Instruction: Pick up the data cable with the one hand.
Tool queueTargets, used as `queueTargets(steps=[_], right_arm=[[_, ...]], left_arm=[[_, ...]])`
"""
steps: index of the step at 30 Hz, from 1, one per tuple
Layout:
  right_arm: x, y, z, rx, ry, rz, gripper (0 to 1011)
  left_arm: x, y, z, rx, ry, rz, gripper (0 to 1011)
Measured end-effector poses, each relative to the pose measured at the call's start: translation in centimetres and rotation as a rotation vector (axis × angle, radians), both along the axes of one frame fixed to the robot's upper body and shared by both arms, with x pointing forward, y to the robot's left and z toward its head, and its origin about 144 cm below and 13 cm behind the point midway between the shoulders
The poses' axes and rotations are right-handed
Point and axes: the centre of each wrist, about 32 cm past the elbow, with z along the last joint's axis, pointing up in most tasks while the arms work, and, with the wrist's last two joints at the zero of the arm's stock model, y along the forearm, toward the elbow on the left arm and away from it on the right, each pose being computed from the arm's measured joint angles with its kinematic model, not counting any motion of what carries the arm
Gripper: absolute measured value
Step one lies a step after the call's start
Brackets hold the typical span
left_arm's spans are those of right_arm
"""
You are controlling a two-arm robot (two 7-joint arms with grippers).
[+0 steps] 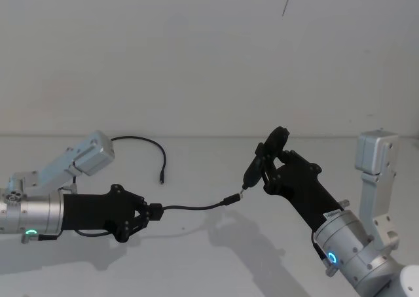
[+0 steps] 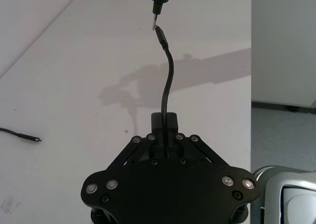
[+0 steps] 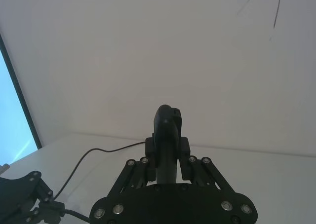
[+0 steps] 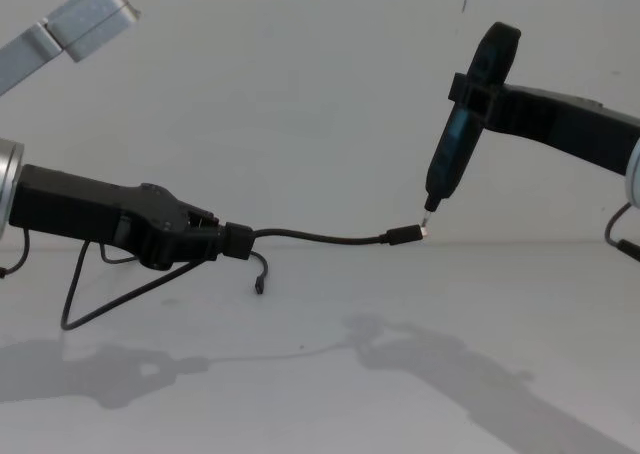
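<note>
Chest view: the left gripper point(image 4: 232, 242), a black angular two-fingered claw on a silver cylindrical wrist, has its fingers clamped on the thin, flexible black data cable point(image 4: 320, 238), held above the matte white table point(image 4: 400, 374), its short free end arching right to a small black plug with a silver tip. That tip sits just beside the metal point of a black pen-shaped tool point(image 4: 460, 134) pinched upright in the right gripper point(image 4: 478, 96) (fingers closed on the barrel). Head view: the cable's long slack trails left behind the gripper and curves across the tabletop to its other plug point(image 1: 160, 177), resting on the surface.
</note>
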Motion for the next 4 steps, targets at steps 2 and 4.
queueTargets(steps=[2, 4], right_arm=[[0.00, 0.00, 0.00, 0.000, 0.000, 0.000, 263], [0.00, 0.00, 0.00, 0.000, 0.000, 0.000, 263]], left_arm=[[0.00, 0.00, 0.00, 0.000, 0.000, 0.000, 49], [0.00, 0.00, 0.00, 0.000, 0.000, 0.000, 49]])
